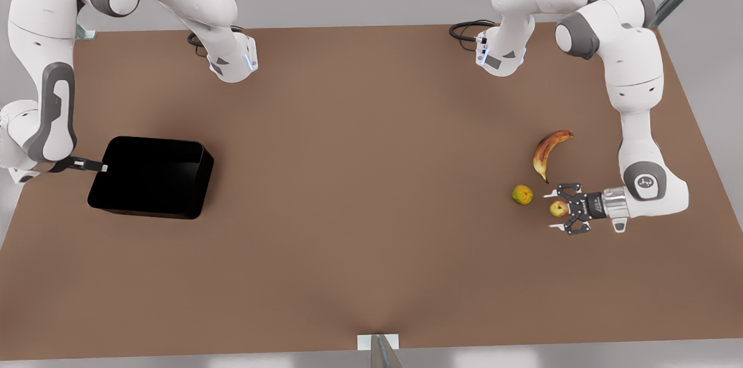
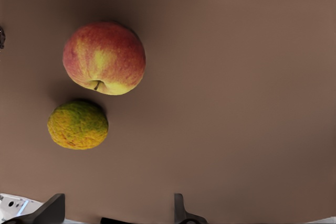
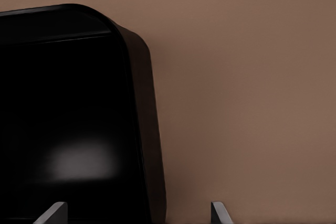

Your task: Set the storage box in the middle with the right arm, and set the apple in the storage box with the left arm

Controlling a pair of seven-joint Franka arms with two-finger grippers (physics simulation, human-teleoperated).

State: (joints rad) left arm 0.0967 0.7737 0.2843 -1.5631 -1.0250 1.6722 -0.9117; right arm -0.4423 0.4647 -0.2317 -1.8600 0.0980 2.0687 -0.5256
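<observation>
The glossy black storage box sits at the front view's left, its rounded corner and wall close up in the right wrist view. My right gripper is at the box's left rim, open, with its fingertips on either side of the box wall. The apple, yellow with a red blush, lies on the table at the front view's right. My left gripper is open with its claw fingers spread. The apple lies ahead of the fingertips, untouched.
A greenish-yellow round fruit lies just beside the apple, also seen at close range. A brown-spotted banana lies behind them. The brown table stretches wide between the box and the fruits.
</observation>
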